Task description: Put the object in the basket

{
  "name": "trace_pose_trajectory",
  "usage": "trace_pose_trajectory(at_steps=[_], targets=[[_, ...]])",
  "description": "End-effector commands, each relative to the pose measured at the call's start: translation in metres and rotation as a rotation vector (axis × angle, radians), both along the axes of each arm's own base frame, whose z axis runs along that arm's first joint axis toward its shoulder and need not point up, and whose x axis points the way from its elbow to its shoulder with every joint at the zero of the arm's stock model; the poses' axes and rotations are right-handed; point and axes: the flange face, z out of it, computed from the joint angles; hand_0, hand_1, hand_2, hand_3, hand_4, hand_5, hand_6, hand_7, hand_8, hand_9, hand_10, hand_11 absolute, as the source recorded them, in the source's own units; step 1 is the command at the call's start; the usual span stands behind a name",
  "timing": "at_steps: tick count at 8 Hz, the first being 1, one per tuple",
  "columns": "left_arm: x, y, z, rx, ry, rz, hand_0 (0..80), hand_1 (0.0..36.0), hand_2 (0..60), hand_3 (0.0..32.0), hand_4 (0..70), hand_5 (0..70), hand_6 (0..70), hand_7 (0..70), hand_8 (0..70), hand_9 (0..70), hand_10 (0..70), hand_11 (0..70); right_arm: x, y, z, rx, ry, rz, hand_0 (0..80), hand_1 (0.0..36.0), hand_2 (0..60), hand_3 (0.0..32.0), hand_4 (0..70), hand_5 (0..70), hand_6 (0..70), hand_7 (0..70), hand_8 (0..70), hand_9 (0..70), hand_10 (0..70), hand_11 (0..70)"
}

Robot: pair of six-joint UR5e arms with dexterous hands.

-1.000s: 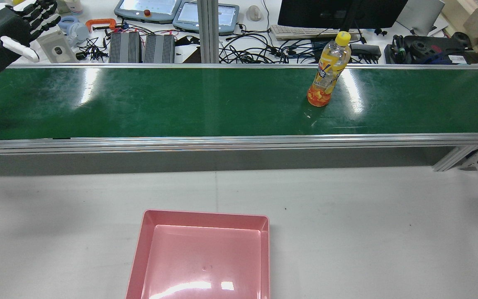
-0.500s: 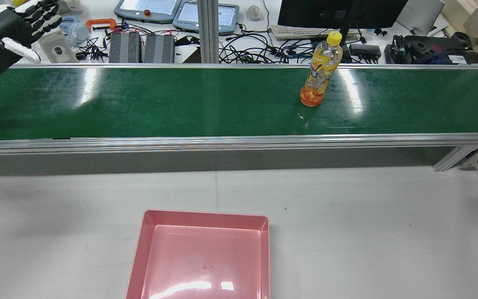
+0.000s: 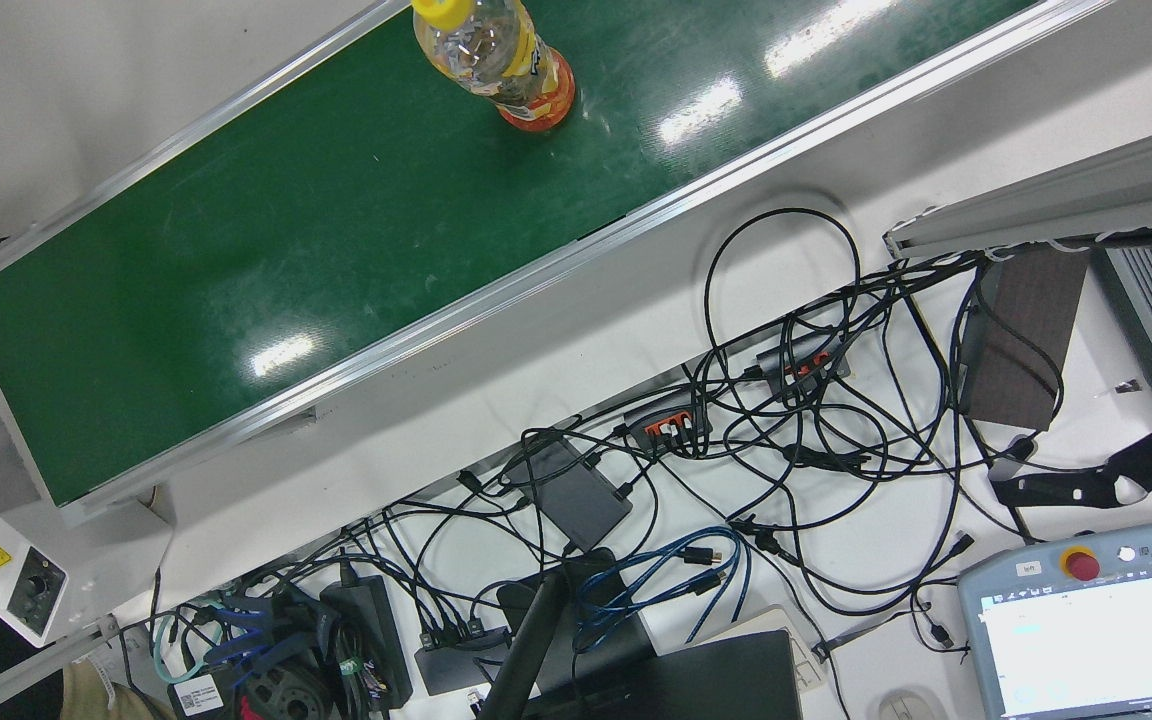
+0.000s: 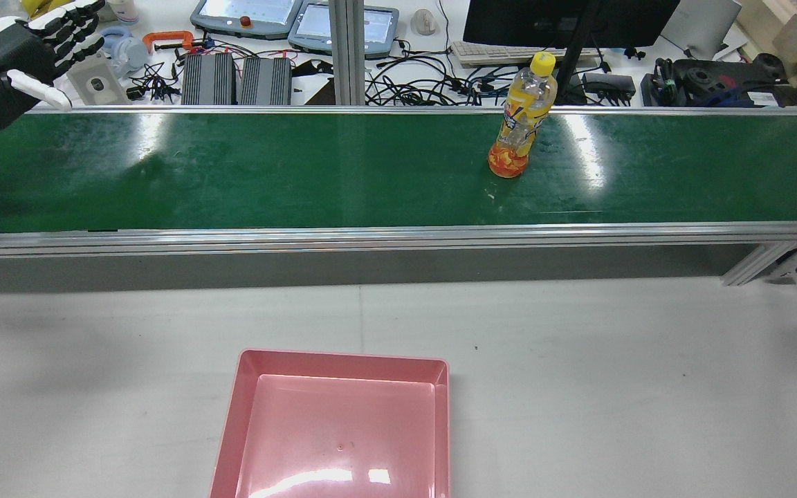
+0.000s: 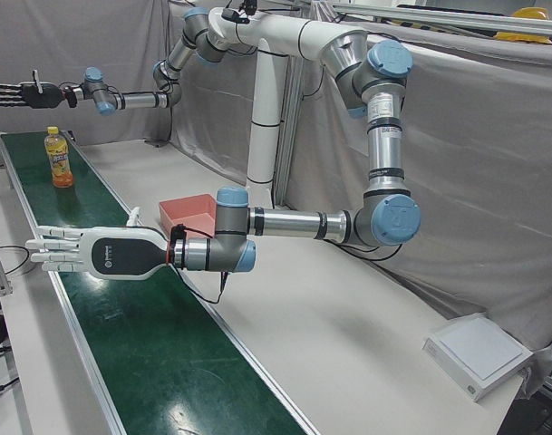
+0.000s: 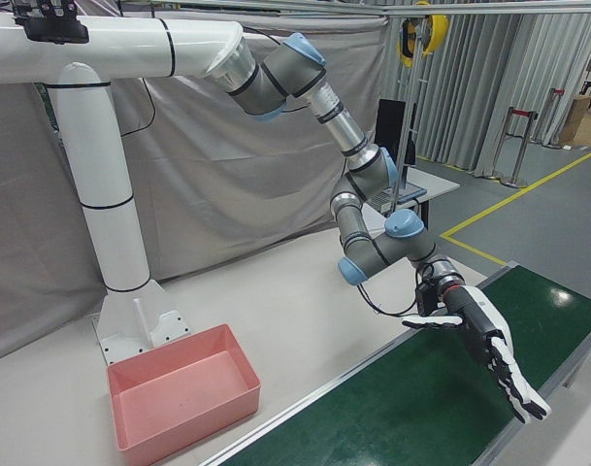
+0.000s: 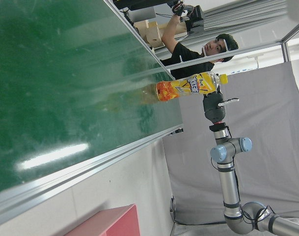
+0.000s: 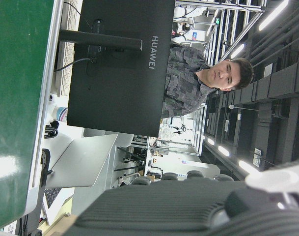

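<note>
Front view: the tall clear plastic bottle of orange drink with a yellow cap stands upright on the long green conveyor belt, about midway between its rails.

Rear view: my left hand hangs at the belt's far left, fingers spread and empty, well apart from the bottle. A sideways knock could topple it. The shallow pink plastic basket sits near, with bare table all round.

Left-front view: my right hand hovers beyond the bottle, fingers apart.

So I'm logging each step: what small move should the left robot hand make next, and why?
Probably ease the left robot hand along the belt toward the bottle: it is open and empty, and the bottle stands upright well away.
</note>
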Motion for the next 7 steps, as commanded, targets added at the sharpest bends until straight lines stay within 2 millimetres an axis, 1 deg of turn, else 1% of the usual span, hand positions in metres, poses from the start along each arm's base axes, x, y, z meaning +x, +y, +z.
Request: trace_pose_trajectory(at_steps=[1,3,6,7], targets=[[0.0,-0.001,-0.001,0.002,0.001,-0.001,57.1,6.2,0.0,0.0,7.4,8.9,0.3,0.0,0.0,0.0,3.2,6.4,0.0,0.0,0.0,0.0,0.0,0.0,0.0,0.0,0.0,0.0,0.0,0.0,0.0,0.0,0.0,0.0,0.0,0.0],[-0.002,0.0,-0.003,0.005,0.002,-0.003,57.1,6.2,0.0,0.0,7.0,8.9,0.2,0.0,0.0,0.0,3.2,6.5,0.0,0.0,0.0,0.0,0.0,0.0,0.0,0.0,0.0,0.0,0.0,0.0,0.0,0.0,0.0,0.0,0.0,0.0],[-0.012,-0.002,-0.008,0.015,0.008,-0.017,57.2,6.2,0.0,0.0,6.9,8.7,0.0,0.0,0.0,0.0,3.1,6.3,0.0,0.0,0.0,0.0,0.0,0.0,0.0,0.0,0.0,0.0,0.0,0.0,0.0,0.0,0.0,0.0,0.0,0.0],[-0.009,-0.001,-0.007,0.014,0.007,-0.011,57.2,6.2,0.0,0.0,7.1,8.8,0.1,0.0,0.0,0.0,3.0,6.1,0.0,0.0,0.0,0.0,0.0,0.0,0.0,0.0,0.0,0.0,0.0,0.0,0.0,0.0,0.0,0.0,0.0,0.0]])
